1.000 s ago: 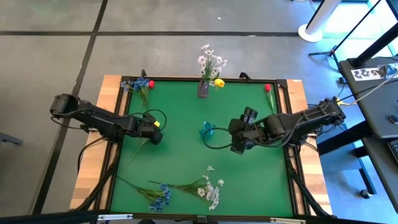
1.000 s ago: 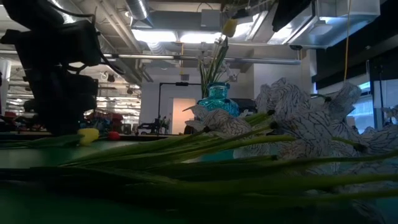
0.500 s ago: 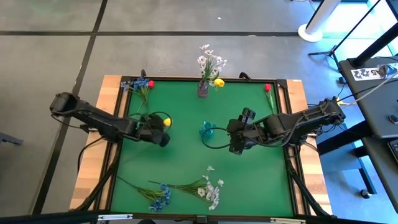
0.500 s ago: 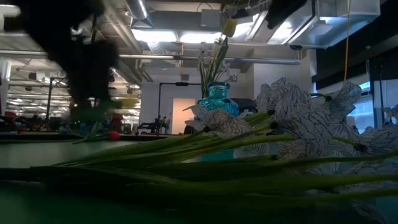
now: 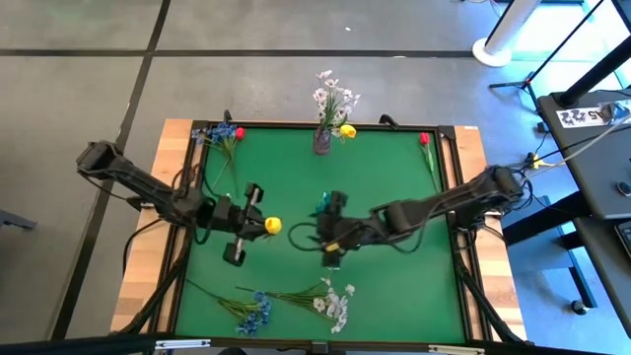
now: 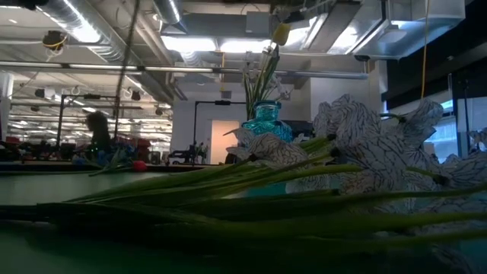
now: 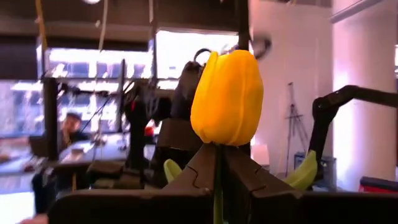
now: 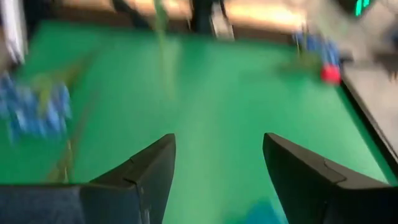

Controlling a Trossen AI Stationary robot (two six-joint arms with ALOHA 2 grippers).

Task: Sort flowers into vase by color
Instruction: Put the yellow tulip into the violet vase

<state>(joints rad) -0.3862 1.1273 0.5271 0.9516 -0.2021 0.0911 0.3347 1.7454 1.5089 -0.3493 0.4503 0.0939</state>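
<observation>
My left gripper (image 5: 259, 225) is over the table's left middle, shut on a yellow tulip-like flower (image 5: 272, 226). In the left wrist view its bud (image 7: 227, 96) stands just past the fingertips, and in the low view its thin stem (image 6: 132, 47) slants down from above. My right gripper (image 5: 323, 243) is open and holds nothing. It reaches toward the table's left, just near-side of the blue glass vase (image 5: 328, 204). A clear vase (image 5: 322, 140) at the far edge holds white sprays and a yellow bud. My left gripper pinches the flower's green stem (image 7: 217, 168) right under the bud, between its two fingertips (image 7: 199, 171). The fingers lie roughly level, pointing toward the table's right, across the stem. The bud stands above the fingers and the stem hangs below them; I cannot see its lower end.
Blue flowers (image 5: 254, 312) and white sprays (image 5: 335, 304) lie by the near edge, filling the low view's foreground (image 6: 365, 152). Blue and red flowers (image 5: 223, 134) lie at the far left corner and a red bud (image 5: 425, 140) at the far right.
My left gripper has risen and gone toward the table's right, turning as it went. It has carried the yellow flower up off the mat. My right gripper, still open, has swung toward the table's left, past the blue vase.
</observation>
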